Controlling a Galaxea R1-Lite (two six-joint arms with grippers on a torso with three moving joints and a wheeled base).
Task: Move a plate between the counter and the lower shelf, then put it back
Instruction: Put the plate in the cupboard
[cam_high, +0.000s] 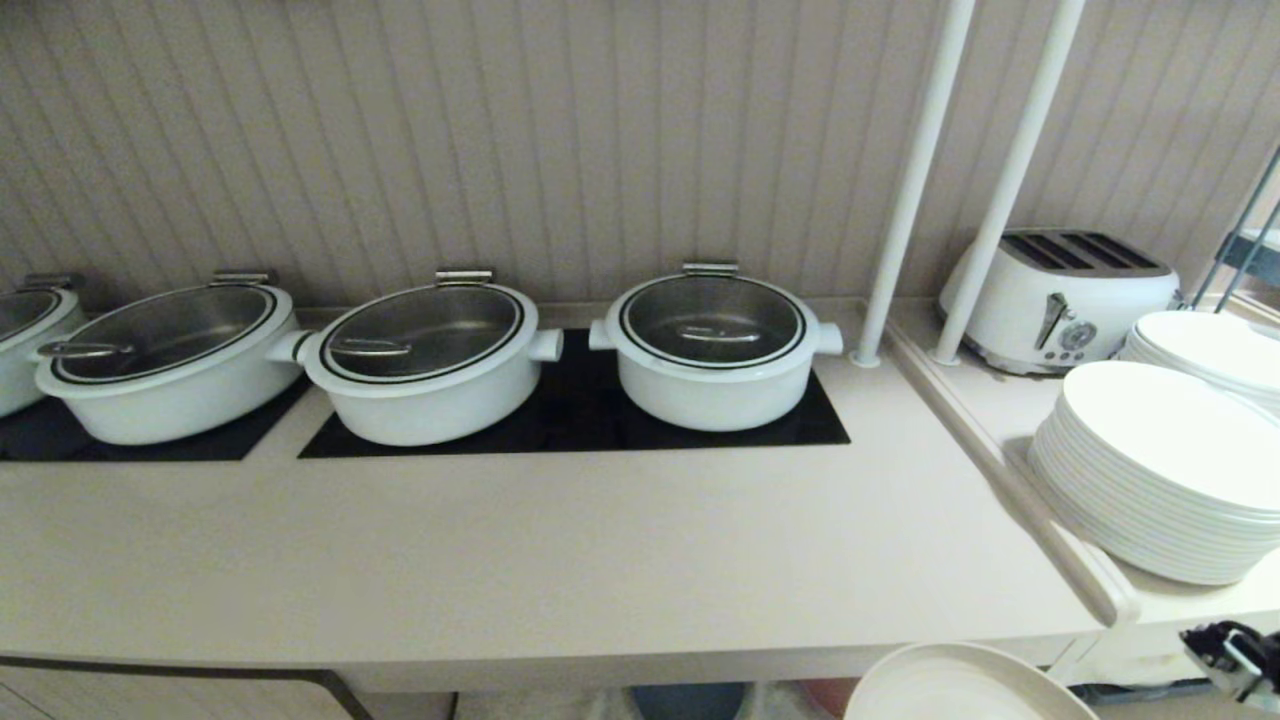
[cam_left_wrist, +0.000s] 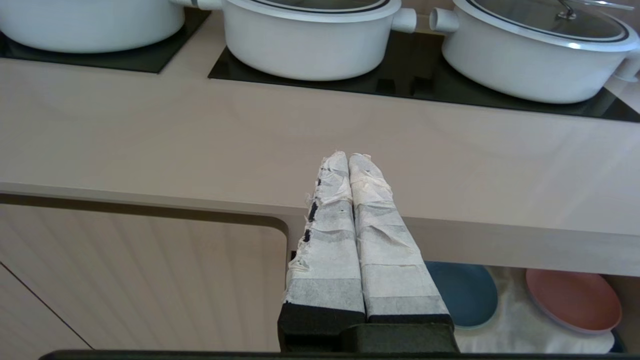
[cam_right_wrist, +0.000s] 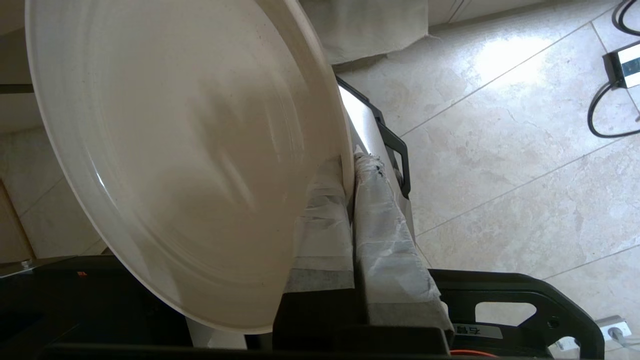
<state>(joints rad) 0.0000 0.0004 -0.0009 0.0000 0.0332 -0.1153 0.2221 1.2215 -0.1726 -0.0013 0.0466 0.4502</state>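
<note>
One plate (cam_high: 960, 690), cream and low-rimmed, at the bottom edge of the head view, right of centre, lower than the counter (cam_high: 560, 560) and just in front of its thick front edge. Carried by the right gripper (cam_right_wrist: 350, 175), dark and half cut off at the lower right corner of the head view. Taped fingers (cam_right_wrist: 325, 220) closed almost fully, pinching the plate's rim between them near the middle of the right wrist view. Plate tilted there, filling the upper left, with floor tiles behind.

Judged as mid-carry between levels; direction not readable from here. For a good carry: keep the pinch firm, since only a thin strip of rim is caught and the rest hangs out as a lever. Level the plate before setting down. Clear the counter's front edge with room to spare. Lower flat, then let go.

Left gripper (cam_left_wrist: 348, 157) parked at the centre of its own view, fingers pressed together, holding nothing. Lower right of that view: the lower shelf (cam_left_wrist: 510, 300) with its wrinkled cloth, a blue plate (cam_left_wrist: 465, 292) and a pink plate (cam_left_wrist: 572, 300) lying on it.

Farther back on the counter, white pots (cam_high: 712, 350) on black hob panels; off to the right, stacked plates (cam_high: 1160, 480).
</note>
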